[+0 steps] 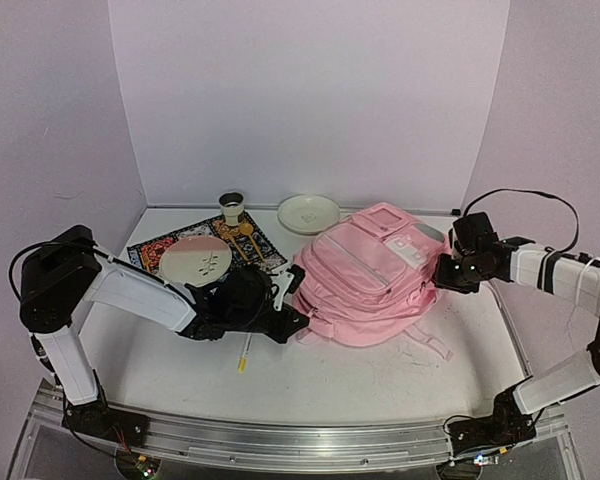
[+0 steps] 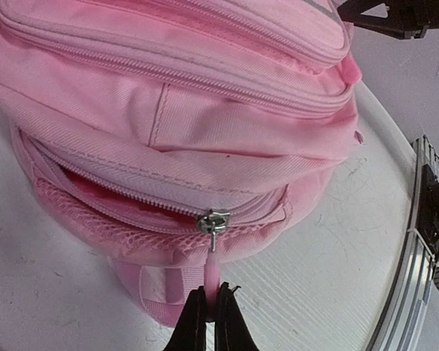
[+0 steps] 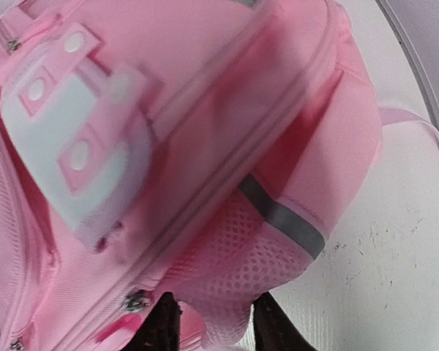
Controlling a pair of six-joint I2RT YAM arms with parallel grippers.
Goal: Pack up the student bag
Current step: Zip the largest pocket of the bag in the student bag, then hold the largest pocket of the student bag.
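Note:
The student bag (image 1: pixel 380 275), a large pink backpack, lies on its side in the middle of the table. My left gripper (image 2: pixel 213 292) is shut on the pink zipper pull (image 2: pixel 213 267) that hangs from the metal slider (image 2: pixel 214 221) at the bag's left end (image 1: pixel 298 290). The zip there is partly open, showing a darker pink inside. My right gripper (image 3: pixel 212 311) is at the bag's right end (image 1: pixel 435 265). Its fingers stand apart with a fold of the mesh side pocket (image 3: pixel 256 270) between them. The white buckle patch (image 3: pixel 73 153) lies just beyond.
A patterned mat (image 1: pixel 150 250) at the back left bears a pink-and-white plate (image 1: pixel 195 262) and a gold spoon (image 1: pixel 250 240). Behind them stand a small cup (image 1: pixel 231 207) and a white dish (image 1: pixel 308 213). A yellow-tipped pencil (image 1: pixel 245 355) lies in front of the left gripper. A loose strap (image 1: pixel 435 345) trails to the right.

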